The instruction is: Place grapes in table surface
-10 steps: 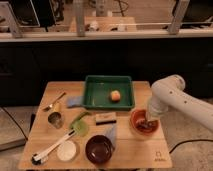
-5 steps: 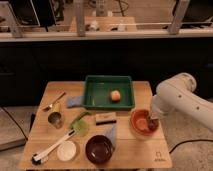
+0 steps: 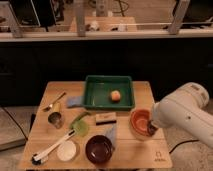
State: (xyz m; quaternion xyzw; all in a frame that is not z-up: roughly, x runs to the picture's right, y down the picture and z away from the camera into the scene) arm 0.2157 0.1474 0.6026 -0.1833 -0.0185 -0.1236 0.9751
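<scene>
The arm [image 3: 187, 112] has swung rightward, carrying the gripper [image 3: 150, 129] up to well above the orange bowl's rim.

Single camera view, raised and set in front of the table surface [image 3: 130, 155], looking down and forward across it to a railing and dark floor beyond; medium distance, whole tabletop in frame; arm enters from the right edge, gripper [image 3: 151, 128] well above the orange bowl [image 3: 138, 123]; no second view.
</scene>
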